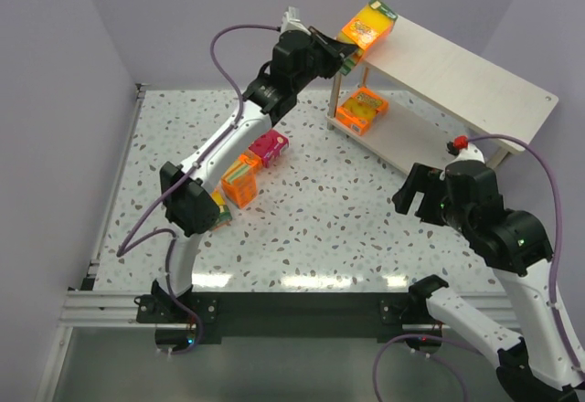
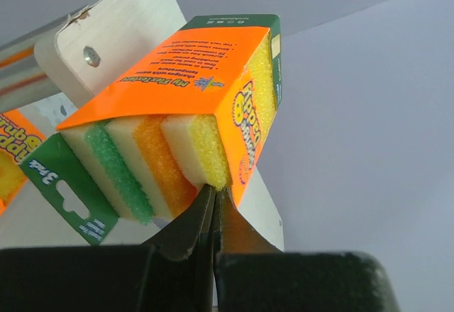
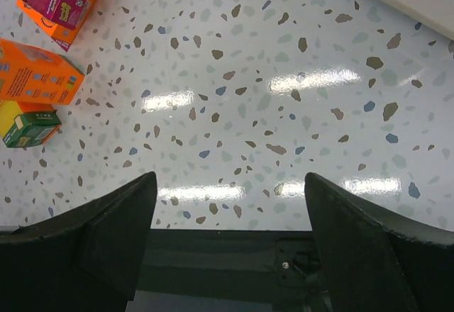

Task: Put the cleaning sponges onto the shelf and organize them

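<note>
While the right gripper [image 3: 228, 184] is gaping, the left gripper [image 2: 215, 193], pinched together, is touching the sponge pack [image 2: 170, 92] ahead.

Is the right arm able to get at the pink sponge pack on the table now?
Probably yes. The right gripper is open and empty, and only bare table lies between it and the pink pack. The left arm runs along its far side.

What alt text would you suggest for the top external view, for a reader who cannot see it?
The left gripper touches an orange sponge pack at a top-board corner of the shelf. A second orange pack sits on the lower board, a magenta pack lies on the table, and the right gripper hovers open.
</note>
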### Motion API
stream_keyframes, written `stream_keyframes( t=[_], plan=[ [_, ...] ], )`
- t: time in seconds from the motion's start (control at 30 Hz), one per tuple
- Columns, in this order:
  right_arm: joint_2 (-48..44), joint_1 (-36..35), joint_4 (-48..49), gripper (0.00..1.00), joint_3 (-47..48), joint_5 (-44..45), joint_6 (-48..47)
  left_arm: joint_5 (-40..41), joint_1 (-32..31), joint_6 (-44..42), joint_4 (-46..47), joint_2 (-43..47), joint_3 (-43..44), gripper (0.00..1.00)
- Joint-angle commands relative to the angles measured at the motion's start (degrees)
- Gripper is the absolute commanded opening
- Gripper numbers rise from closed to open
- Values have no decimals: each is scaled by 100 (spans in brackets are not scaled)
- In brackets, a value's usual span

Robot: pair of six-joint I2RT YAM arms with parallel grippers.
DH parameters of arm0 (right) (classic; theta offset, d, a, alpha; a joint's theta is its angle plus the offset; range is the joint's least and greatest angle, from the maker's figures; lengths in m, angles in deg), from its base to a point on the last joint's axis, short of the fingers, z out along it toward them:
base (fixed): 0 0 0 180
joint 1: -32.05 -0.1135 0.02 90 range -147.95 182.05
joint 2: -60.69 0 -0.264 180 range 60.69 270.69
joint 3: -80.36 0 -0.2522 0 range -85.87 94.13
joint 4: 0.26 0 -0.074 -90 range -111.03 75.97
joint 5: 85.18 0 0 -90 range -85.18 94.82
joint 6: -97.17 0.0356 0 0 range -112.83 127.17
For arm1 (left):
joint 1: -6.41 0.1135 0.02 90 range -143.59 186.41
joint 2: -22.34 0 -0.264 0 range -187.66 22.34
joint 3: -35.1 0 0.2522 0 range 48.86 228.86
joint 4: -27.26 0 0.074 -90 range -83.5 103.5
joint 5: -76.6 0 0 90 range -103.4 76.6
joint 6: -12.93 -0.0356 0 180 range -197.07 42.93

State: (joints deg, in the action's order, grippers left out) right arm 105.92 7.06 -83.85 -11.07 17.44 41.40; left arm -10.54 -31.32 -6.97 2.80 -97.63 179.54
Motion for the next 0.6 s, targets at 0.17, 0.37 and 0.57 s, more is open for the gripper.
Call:
stream_keyframes(
  t=[0.17,0.37,0.57],
  plan=[
    [-85,21,135,88,-150,144,92,128,82,829,1404,-360,459,0],
    [-32,21,232,88,-203,100,13,-65,82,1330,1764,-694,459,0],
    [21,21,311,88,-229,74,-49,-118,144,1541,2010,-976,486,0]
  ],
)
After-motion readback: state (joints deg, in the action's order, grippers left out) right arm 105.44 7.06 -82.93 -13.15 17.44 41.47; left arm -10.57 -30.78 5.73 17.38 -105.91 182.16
